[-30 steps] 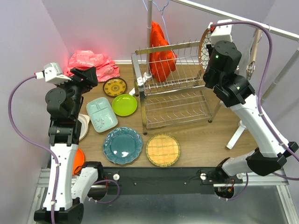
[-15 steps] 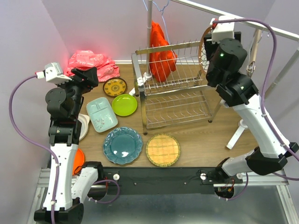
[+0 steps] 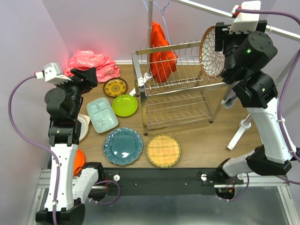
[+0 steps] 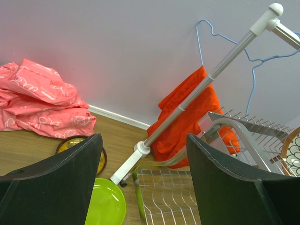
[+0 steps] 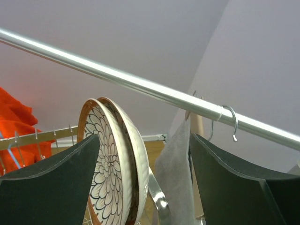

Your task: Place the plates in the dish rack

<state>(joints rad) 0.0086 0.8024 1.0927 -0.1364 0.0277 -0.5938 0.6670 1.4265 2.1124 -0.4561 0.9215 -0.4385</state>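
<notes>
Wooden tabletop (image 3: pixel 201 136), petal plates (image 3: pixel 212 51) upright at the dish rack (image 3: pixel 176 105) end.
Right gripper (image 5: pixel 144 138) hangs released just beside them; a careless brush could topple them off.

Most plates (image 3: pixel 123 146) lie left of the dish rack (image 3: pixel 176 101) — two upright inside.

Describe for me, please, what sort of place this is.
Probably a robot test cell staged as a kitchen corner: a two-tier chrome wire dish rack and a teal scalloped plate on a wooden table, closed in by plain lilac walls.
</notes>
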